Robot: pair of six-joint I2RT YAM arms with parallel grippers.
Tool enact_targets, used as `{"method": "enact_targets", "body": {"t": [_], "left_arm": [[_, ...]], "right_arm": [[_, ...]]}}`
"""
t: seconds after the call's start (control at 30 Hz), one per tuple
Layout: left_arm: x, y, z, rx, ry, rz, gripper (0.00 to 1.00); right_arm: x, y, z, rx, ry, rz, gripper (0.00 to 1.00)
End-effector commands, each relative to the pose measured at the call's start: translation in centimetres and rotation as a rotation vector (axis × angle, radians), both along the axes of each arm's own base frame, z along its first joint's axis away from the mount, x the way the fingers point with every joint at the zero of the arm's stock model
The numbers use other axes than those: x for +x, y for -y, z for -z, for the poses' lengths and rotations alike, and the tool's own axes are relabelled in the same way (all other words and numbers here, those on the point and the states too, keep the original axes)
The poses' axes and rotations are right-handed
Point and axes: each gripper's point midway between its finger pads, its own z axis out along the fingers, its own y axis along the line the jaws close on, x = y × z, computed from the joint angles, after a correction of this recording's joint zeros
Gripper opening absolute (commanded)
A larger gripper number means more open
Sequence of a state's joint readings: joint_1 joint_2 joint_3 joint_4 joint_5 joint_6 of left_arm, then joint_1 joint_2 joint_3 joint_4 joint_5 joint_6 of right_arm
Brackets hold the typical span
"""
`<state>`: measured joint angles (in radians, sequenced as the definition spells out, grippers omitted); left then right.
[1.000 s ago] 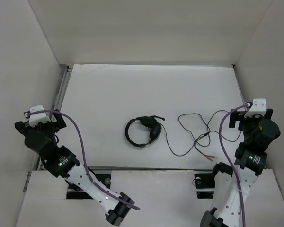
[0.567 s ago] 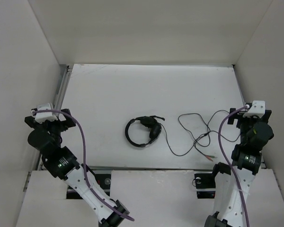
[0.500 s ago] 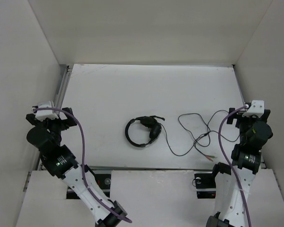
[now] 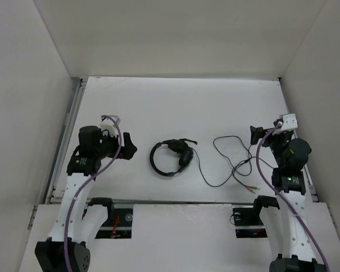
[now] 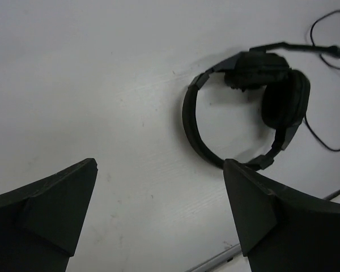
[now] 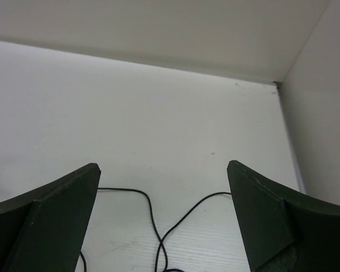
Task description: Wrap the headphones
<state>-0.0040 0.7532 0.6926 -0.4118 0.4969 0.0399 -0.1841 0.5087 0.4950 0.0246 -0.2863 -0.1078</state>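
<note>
Top external view: we see the headphones (image 4: pixel 171 157) lying flat near the middle of the white table (image 4: pixel 158 102), with the band to the left and the two earcups folded together on the right.
Cable: the thin cable (image 4: pixel 242 163) trails rightward from the earcups in loose loops, wholly unwrapped. It ends in small coloured plugs (image 4: pixel 253 190) near the front edge.
Change: within the last second both arms have swung inward from the table's sides. We now find the left gripper (image 4: pixel 129 148) just left of the band and the right gripper (image 4: pixel 254 134) at the far loops of the cable.
Left gripper: in its wrist view we see the fingers spread wide with bare table between them and nothing held. The band lies ahead and to the right, untouched.
Right gripper: it is spread fully and empty. Its wrist view shows cable loops on the table ahead of it and the back wall (image 6: pixel 158 28) beyond.
Meaning for the task: we judge this to be the approach, with no winding begun. The left arm seems placed to take or steady the headphones, and the right arm to gather cable.
Writing: we can read no brand, label or lettering on the headphones, plugs or arms in any view.
</note>
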Motion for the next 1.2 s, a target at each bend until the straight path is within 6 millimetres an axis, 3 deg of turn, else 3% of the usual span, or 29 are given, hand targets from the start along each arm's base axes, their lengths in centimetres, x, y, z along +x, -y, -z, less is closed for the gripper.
{"method": "enact_targets", "body": {"t": [0.0,0.33,0.57,0.83,1.07,1.17], "left_arm": [[1.1,-0.3,1.6,0.027,-0.048,-0.06,0.92],[2.3,2.8,7.7,0.085,-0.246,-0.015,0.88],[1.0,5.5,11.2,0.132,-0.395,0.074,0.86],[0.2,7.7,12.8,0.167,-0.446,0.155,0.83],[-0.1,9.3,14.1,0.177,-0.496,0.18,0.83],[-0.3,9.8,15.3,0.203,-0.519,0.179,0.78]], "right_arm": [[0.9,-1.4,-2.9,0.013,0.076,-0.07,1.0],[2.3,-1.1,-0.3,0.07,0.017,-0.061,1.0],[2.6,0.3,0.5,0.106,0.002,-0.019,1.0],[2.3,1.0,2.7,0.137,-0.036,0.002,1.0],[2.2,1.3,2.7,0.148,-0.032,0.012,1.0],[2.1,1.4,2.4,0.152,-0.023,0.018,1.0]]}}
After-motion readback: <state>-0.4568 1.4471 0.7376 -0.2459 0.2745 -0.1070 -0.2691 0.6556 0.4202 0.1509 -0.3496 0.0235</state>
